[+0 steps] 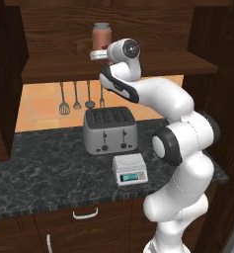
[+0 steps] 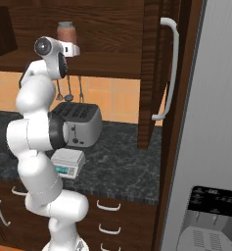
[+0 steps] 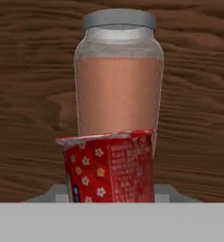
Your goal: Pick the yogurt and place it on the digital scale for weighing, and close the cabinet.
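So far nothing is finished: the small red cylindrical yogurt cup (image 3: 108, 168) stands on the dark brown wooden wall cabinet's (image 1: 138, 62) shelf, just before the tall pinkish-brown jar (image 3: 119, 78). The white square digital scale (image 1: 130, 168) on the black marble counter (image 1: 44, 170) is bare, and the cabinet door (image 2: 156, 73) is open. Up close, the hand view gives the cup; the base views give the gripper (image 1: 99, 54) at the shelf, though whether the fingers are apart or clamped I cannot tell.

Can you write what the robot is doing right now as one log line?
phase: reaching | end effector: at yogurt | jar: behind | digital scale: bare | cabinet: open
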### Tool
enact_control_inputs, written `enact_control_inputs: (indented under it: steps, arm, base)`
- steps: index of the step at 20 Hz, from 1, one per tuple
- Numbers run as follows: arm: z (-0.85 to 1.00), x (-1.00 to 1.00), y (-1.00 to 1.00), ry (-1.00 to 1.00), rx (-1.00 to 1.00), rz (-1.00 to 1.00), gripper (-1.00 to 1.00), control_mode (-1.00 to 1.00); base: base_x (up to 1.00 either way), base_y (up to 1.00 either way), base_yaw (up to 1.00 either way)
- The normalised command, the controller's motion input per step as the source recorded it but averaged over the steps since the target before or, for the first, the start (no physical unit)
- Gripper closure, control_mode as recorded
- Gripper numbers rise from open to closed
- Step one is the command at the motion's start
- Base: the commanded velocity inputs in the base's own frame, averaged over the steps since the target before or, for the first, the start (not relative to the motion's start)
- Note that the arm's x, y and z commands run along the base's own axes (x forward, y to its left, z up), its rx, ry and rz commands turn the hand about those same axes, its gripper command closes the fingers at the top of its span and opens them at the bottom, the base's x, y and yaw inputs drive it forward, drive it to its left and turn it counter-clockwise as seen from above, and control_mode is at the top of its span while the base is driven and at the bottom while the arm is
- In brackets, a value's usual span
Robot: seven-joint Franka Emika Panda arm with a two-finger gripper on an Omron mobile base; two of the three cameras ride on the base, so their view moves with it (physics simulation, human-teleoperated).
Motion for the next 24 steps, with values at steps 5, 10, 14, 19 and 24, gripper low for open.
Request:
enact_control_inputs:
  steps: [5,10,14,19,24]
  arm:
    - [0.01,-0.55,0.00,-0.16,0.00,0.00,1.00,-1.00]
    - [0.06,-1.00,0.00,-0.27,0.04,-0.03,1.00,-1.00]
    - [0.03,-1.00,0.00,-0.29,0.07,-0.04,1.00,-1.00]
    - [0.10,-1.00,-0.05,-0.17,0.14,0.00,1.00,-1.00]
    - [0.34,-1.00,-0.31,0.01,0.16,0.00,1.00,-1.00]
  base:
    - [0.00,0.00,0.00]
    - [0.00,0.00,0.00]
    - [0.00,0.00,0.00]
    - [0.00,0.00,0.00]
    - [0.00,0.00,0.00]
